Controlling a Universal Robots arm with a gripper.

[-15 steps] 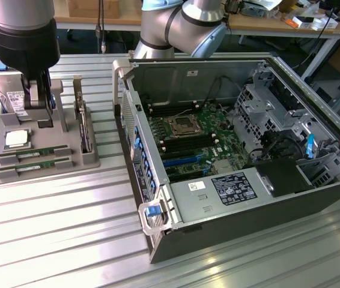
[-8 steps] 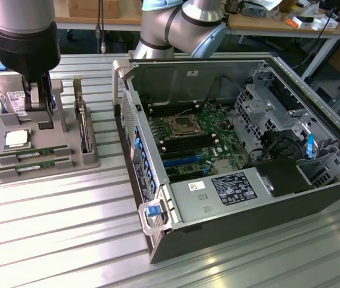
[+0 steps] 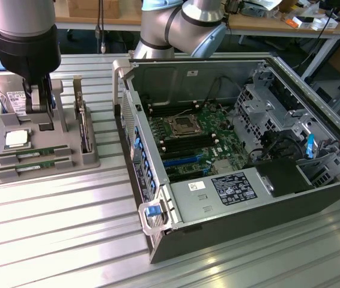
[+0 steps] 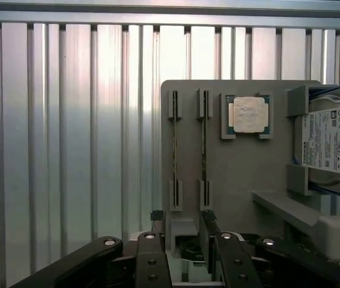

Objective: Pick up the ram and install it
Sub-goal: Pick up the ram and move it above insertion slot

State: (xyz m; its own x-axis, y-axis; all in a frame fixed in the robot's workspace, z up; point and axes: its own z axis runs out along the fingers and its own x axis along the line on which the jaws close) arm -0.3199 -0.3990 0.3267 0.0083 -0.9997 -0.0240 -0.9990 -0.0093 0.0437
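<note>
Two ram sticks stand on edge in slots of a grey holder tray (image 3: 68, 159) at the exterior view's left: one ram stick (image 3: 35, 152) and a second (image 3: 33, 165) beside it. In the wrist view they are thin strips, ram (image 4: 174, 157) and ram (image 4: 203, 157), on the tray (image 4: 242, 174). My gripper (image 3: 42, 111) hangs over the back of the tray, open, with nothing held. Its fingertips (image 4: 158, 219) sit just short of the sticks' near ends, gripper (image 4: 183, 225).
On the tray are also a square processor chip (image 3: 15, 139) (image 4: 249, 115), a silver hard drive (image 3: 11, 99) (image 4: 332, 147) and an upright card (image 3: 83, 123). The open computer case (image 3: 236, 198) lies at the exterior view's right, with its motherboard (image 3: 188, 138) showing memory slots (image 3: 185, 159).
</note>
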